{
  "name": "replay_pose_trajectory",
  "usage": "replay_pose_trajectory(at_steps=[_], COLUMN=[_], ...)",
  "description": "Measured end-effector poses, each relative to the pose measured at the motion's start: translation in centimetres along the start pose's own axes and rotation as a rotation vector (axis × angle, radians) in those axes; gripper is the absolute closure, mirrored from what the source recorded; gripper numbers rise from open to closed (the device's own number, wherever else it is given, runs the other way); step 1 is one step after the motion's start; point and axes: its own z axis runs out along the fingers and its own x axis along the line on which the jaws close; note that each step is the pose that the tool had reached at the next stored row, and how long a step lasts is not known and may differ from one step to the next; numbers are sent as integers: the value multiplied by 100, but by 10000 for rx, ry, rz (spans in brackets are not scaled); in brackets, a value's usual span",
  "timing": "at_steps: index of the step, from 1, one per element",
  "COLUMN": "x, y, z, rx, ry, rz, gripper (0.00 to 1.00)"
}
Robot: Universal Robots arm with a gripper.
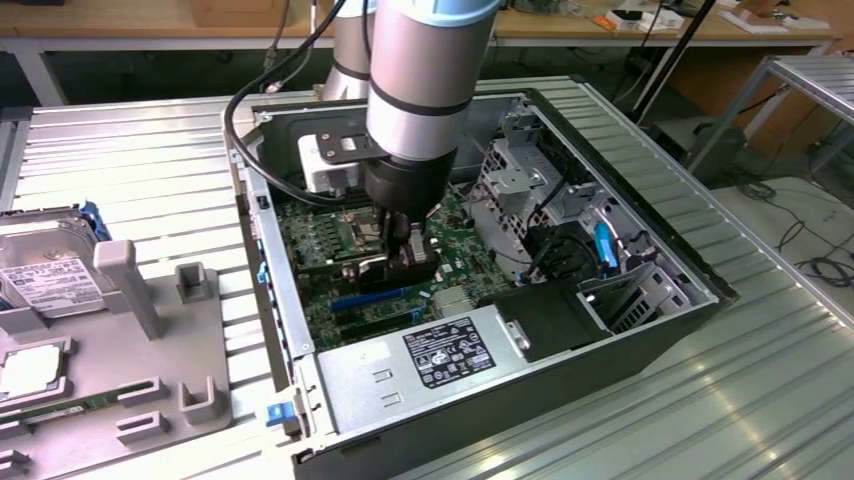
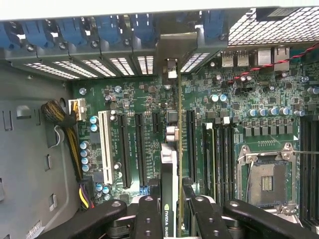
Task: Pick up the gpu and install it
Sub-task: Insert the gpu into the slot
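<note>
The gpu stands edge-on at the motherboard, between our gripper's opening fingers. We see black expansion slots flanking it, a white slot farther off, and the CPU socket nearby.

A robotics lab or workshop: wooden workbenches beyond the pincer, an opened computer case around it, ribbed metal surface beneath.
</note>
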Motion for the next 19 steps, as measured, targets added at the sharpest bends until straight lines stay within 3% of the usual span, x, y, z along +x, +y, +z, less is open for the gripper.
replay_pose_trajectory(at_steps=[3, 5, 10, 19], x=[-1, -1, -4, -5], y=[-15, -19, -50, -76], z=[1, 0, 0, 3], rx=[-23, -107, -240, -261], ry=[-5, 2, 11, 12], rz=[-1, 2, 5, 19], gripper=[73, 73, 73, 73])
